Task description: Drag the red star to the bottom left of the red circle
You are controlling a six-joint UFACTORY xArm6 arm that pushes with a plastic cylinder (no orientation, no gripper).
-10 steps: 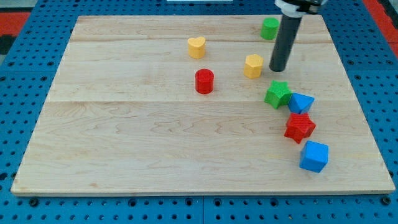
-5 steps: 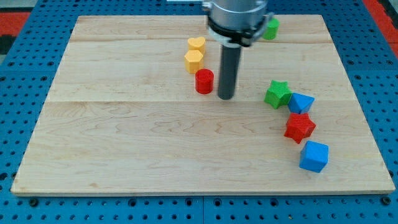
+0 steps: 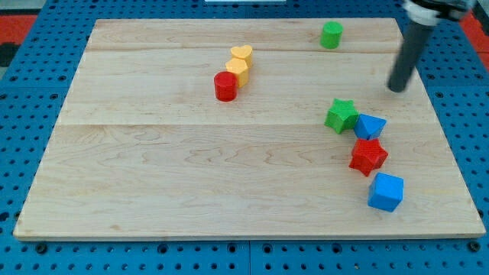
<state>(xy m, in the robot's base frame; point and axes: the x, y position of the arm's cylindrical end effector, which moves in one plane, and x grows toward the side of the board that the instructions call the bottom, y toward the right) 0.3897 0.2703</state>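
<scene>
One red star [image 3: 368, 156] sits off to one side of my tip [image 3: 396, 89].

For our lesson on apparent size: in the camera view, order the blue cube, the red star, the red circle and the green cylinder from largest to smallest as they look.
1. Blue cube and red star: look about alike, too close to rank; both lie nearer the view's bottom.
2. Red circle.
3. Green cylinder, though its place near the view's top may shrink it.

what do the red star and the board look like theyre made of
The red star looks like moulded plastic or painted wood: flat, even colour, crisp edges, slight sheen. The board appears to be pale unvarnished wood, with visible grain and plank seams. My tip is off to one side of the star, apart.
</scene>
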